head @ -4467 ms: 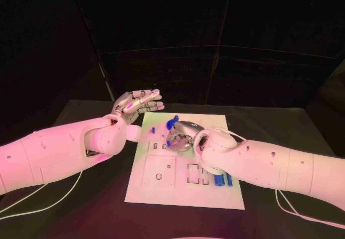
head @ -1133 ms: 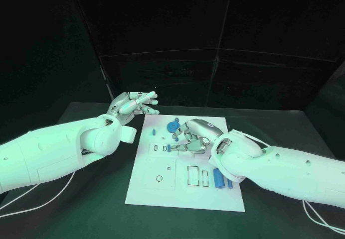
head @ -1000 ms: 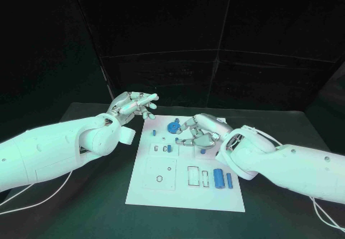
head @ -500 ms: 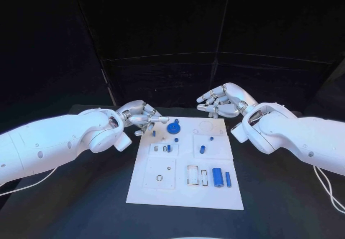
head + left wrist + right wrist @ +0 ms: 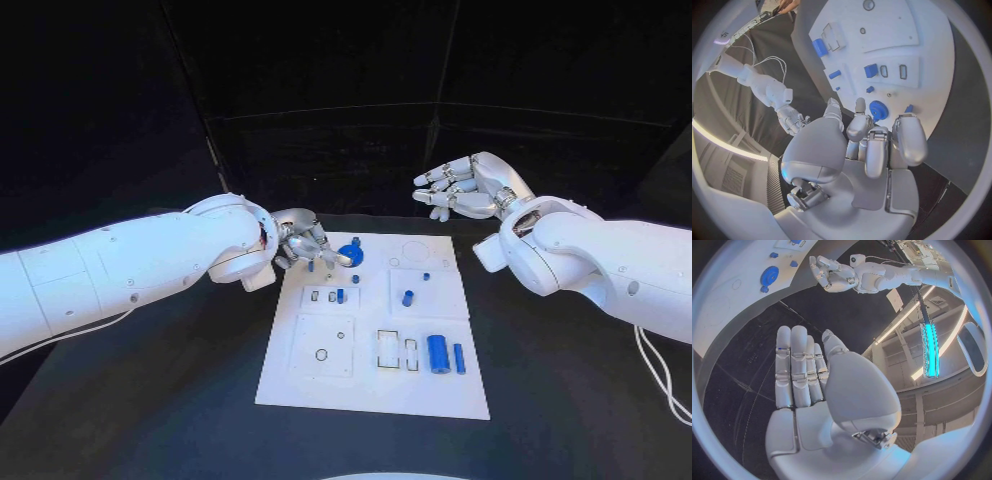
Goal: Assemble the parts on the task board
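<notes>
Hovering left robot hand (empty, curled).

Matt white task board, smooth blue, seemingly plastic parts, matt black table.

Left hand: its fingers cover the task board corner, contact unclear | blue disc part: partly hidden behind those fingers | small board recess parts: too small to identify
</notes>
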Controlling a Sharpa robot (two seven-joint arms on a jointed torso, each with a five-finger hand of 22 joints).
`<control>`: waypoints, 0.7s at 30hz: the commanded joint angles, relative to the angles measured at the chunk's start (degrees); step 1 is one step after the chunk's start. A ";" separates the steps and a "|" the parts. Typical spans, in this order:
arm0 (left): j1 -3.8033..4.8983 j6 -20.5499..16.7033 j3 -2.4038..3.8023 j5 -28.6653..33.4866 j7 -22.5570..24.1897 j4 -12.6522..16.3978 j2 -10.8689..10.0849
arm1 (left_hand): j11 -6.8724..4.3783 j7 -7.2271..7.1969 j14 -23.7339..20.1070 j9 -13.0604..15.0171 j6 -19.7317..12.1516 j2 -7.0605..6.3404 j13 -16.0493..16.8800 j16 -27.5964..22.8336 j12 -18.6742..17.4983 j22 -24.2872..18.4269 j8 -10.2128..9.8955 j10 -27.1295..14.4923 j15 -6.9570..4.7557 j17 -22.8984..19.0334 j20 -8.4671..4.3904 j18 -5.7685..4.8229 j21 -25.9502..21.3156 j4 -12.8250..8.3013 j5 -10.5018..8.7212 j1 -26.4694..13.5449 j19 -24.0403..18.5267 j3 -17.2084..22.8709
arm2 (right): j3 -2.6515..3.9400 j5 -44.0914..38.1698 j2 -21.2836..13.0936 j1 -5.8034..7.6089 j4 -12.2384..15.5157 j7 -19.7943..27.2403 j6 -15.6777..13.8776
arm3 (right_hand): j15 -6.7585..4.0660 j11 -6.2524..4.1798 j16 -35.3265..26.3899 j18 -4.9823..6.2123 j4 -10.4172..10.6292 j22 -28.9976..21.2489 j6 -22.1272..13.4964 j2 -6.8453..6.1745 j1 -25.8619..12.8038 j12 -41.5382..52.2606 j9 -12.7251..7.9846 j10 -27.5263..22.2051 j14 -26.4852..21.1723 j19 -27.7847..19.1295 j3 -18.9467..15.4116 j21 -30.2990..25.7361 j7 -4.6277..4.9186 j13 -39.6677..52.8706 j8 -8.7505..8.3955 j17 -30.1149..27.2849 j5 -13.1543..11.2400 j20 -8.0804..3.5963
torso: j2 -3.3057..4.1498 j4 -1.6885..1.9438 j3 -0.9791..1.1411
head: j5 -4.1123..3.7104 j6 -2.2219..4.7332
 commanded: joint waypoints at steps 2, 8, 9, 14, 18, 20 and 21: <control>0.32 2.19 -0.09 -5.70 -7.53 -1.52 2.15 | -0.25 0.04 5.95 0.73 -0.63 -0.66 1.00 0.17 0.94 1.36 0.94 0.27 -0.30 15.06 -0.15 -0.97 0.98 0.45 -0.10 -0.16 0.10 -0.48 | 0.06 2.52 0.31 0.21 -0.36 1.47 -0.34 | 0.20 0.26 -0.16 0.51 -0.06 -0.37 -0.87 -0.33 0.29 1.10 0.01 -1.27 -1.02 -0.09 -0.71 -0.70 0.13 0.32 0.17 0.38 0.32 0.66 | 0.03 -0.02 -0.04 | -0.21 -0.15; 0.78 5.52 -1.27 -7.45 -10.46 -3.76 5.07 | -0.29 0.00 5.95 1.49 -1.19 -0.41 1.54 0.17 1.38 1.98 1.75 0.27 -0.34 15.06 -0.17 -1.03 1.48 1.58 -0.13 -1.01 0.05 -1.01 | 0.06 2.59 0.54 0.30 -0.68 1.27 -0.07 | 0.28 0.34 -0.04 0.53 -0.04 -0.47 -1.13 -0.26 0.31 1.53 0.04 -1.66 -1.28 -0.10 -0.91 -0.91 0.19 0.39 0.38 0.52 0.44 0.76 | 0.01 0.13 0.01 | -0.28 -0.50; 0.86 6.04 -1.45 -7.62 -10.76 -4.09 5.47 | -0.30 0.00 5.95 1.60 -1.27 -0.29 1.59 0.17 1.42 2.07 1.85 0.26 -0.34 15.06 -0.18 -1.04 1.54 1.72 -0.13 -1.07 0.04 -1.05 | 0.06 2.59 0.57 0.31 -0.74 1.22 -0.02 | 0.30 0.34 0.01 0.54 -0.03 -0.50 -1.17 -0.22 0.31 1.68 0.05 -1.74 -1.32 -0.08 -0.97 -0.96 0.19 0.41 0.46 0.57 0.50 0.78 | 0.03 0.11 0.00 | -0.25 -0.48; 1.05 8.35 -1.90 -8.01 -11.67 -5.32 7.17 | -0.30 -0.01 5.95 1.84 -1.47 0.03 1.69 0.17 1.49 2.27 2.11 0.22 -0.34 15.06 -0.18 -1.06 1.69 2.01 -0.13 -1.16 0.02 -1.13 | 0.06 2.57 0.75 0.35 -1.04 1.01 0.51 | 0.34 0.38 0.25 0.57 0.07 -0.60 -1.42 -0.09 0.25 2.28 0.10 -2.09 -1.49 0.00 -1.24 -1.16 0.21 0.46 0.81 0.76 1.05 0.86 | 0.04 0.16 -0.06 | -0.25 -0.54; 1.10 9.83 -2.40 -8.10 -12.37 -6.26 8.54 | -0.29 0.01 5.95 1.96 -1.62 0.17 1.68 0.17 1.47 2.33 2.22 0.16 -0.34 15.06 -0.17 -1.06 1.74 2.18 -0.14 -1.24 -0.02 -1.20 | 0.06 1.75 0.86 0.37 -1.23 1.00 1.18 | 0.47 0.51 0.44 0.57 0.35 -0.77 -2.08 0.05 0.09 2.92 0.09 -2.84 -1.96 -0.02 -1.63 -1.51 0.35 0.38 1.15 0.97 2.19 0.99 | 0.12 0.23 -0.07 | -0.13 -0.44; 1.11 10.41 -2.73 -8.13 -12.61 -6.63 9.09 | -0.28 0.02 5.95 2.04 -1.72 0.22 1.67 0.17 1.45 2.33 2.29 0.11 -0.33 15.06 -0.17 -1.06 1.75 2.30 -0.14 -1.32 -0.06 -1.28 | 0.06 1.45 0.95 0.37 -1.33 1.01 1.39 | 0.60 0.66 0.44 0.54 0.40 -0.90 -2.55 0.07 0.18 3.16 0.06 -3.36 -2.40 -0.19 -1.81 -1.78 0.47 0.28 1.27 1.03 2.36 1.09 | 0.08 0.18 -0.12 | -0.09 -0.47; 1.11 10.72 -2.90 -8.14 -12.73 -6.87 9.42 | -0.28 0.02 5.95 2.04 -1.72 0.22 1.67 0.17 1.45 2.33 2.29 0.11 -0.33 15.06 -0.17 -1.06 1.75 2.30 -0.14 -1.32 -0.06 -1.28 | 0.06 1.32 1.01 0.37 -1.38 1.02 1.49 | 0.63 0.68 0.44 0.54 0.40 -0.93 -2.66 0.09 0.21 3.21 0.05 -3.49 -2.50 -0.23 -1.84 -1.85 0.50 0.25 1.30 1.05 2.39 1.11 | 0.08 0.15 -0.13 | -0.03 -0.52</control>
